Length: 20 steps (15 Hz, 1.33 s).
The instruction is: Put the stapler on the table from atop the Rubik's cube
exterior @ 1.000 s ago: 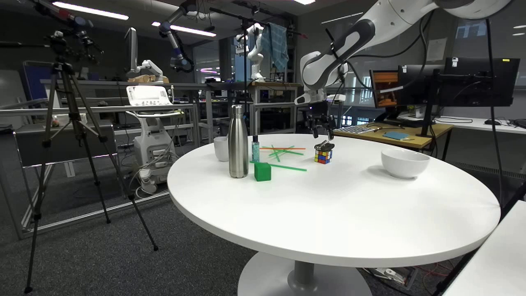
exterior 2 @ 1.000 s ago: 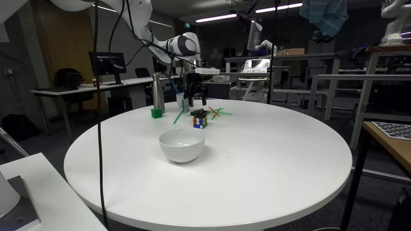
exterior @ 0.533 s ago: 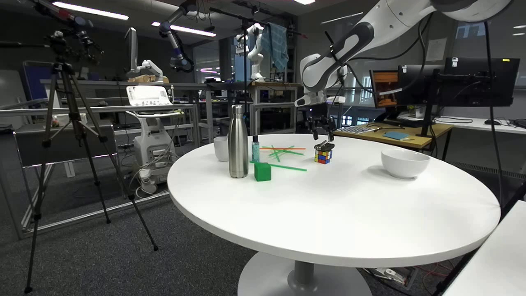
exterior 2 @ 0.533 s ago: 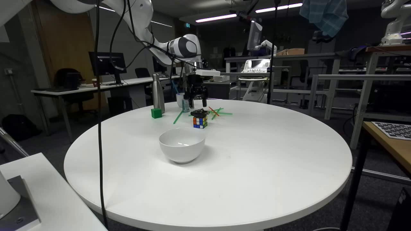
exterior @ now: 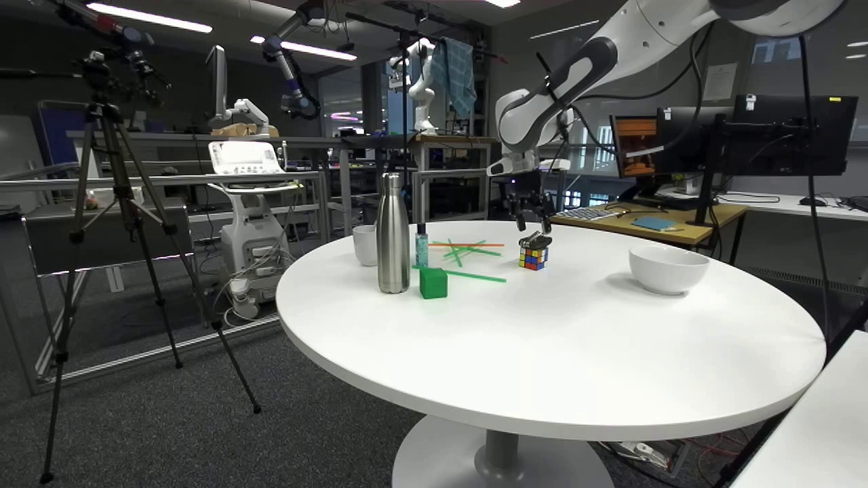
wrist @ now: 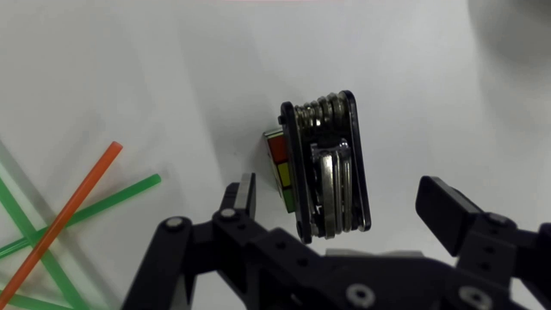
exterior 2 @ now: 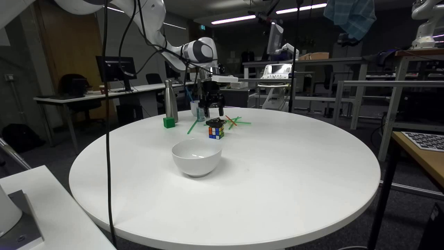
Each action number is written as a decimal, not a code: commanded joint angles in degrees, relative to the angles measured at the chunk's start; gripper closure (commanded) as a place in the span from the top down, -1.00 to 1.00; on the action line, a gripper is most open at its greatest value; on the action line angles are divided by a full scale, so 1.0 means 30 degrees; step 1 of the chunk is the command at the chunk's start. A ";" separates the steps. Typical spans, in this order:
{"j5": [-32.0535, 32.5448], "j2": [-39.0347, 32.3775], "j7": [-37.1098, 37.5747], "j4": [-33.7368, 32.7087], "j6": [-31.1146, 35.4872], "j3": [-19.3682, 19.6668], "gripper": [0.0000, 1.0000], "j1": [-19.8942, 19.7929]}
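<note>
The multi-tool (exterior: 535, 240), a low black piece with folded metal parts, lies on top of the Rubik's cube (exterior: 534, 259) on the round white table (exterior: 542, 366). Both also show in an exterior view (exterior 2: 215, 122). In the wrist view the multi-tool (wrist: 328, 189) covers most of the cube (wrist: 284, 174), whose coloured side shows at the left. My gripper (exterior: 534, 225) is open and empty just above the multi-tool. In the wrist view the gripper's (wrist: 338, 189) fingers stand wide on either side of the multi-tool's near end, apart from it, with the wider gap at the right.
A white bowl (exterior 2: 196, 158) stands near the cube. Green and orange sticks (exterior: 468, 248) lie beside it. A steel bottle (exterior: 393, 237), a green cube (exterior: 433, 282), a small teal bottle (exterior: 422, 247) and a white mug (exterior: 365, 245) stand further off.
My gripper has come down very slightly over the multi-tool compared with one second ago, with no clear motion in the last half second. The multi-tool and the cube have not moved.
</note>
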State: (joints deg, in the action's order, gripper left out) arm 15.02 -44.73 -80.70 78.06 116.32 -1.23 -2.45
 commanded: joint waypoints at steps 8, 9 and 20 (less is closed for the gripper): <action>-0.0061 -0.0800 -0.0732 -0.1038 -0.0769 -0.0144 1.00 -0.0314; -0.0055 -0.0842 -0.0737 -0.1035 -0.0770 -0.0144 1.00 -0.0318; -0.0051 -0.0975 -0.1031 -0.1084 -0.0859 -0.0147 1.00 -0.0357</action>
State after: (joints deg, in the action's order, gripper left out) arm 15.00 -46.13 -81.65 78.04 116.27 -1.22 -2.92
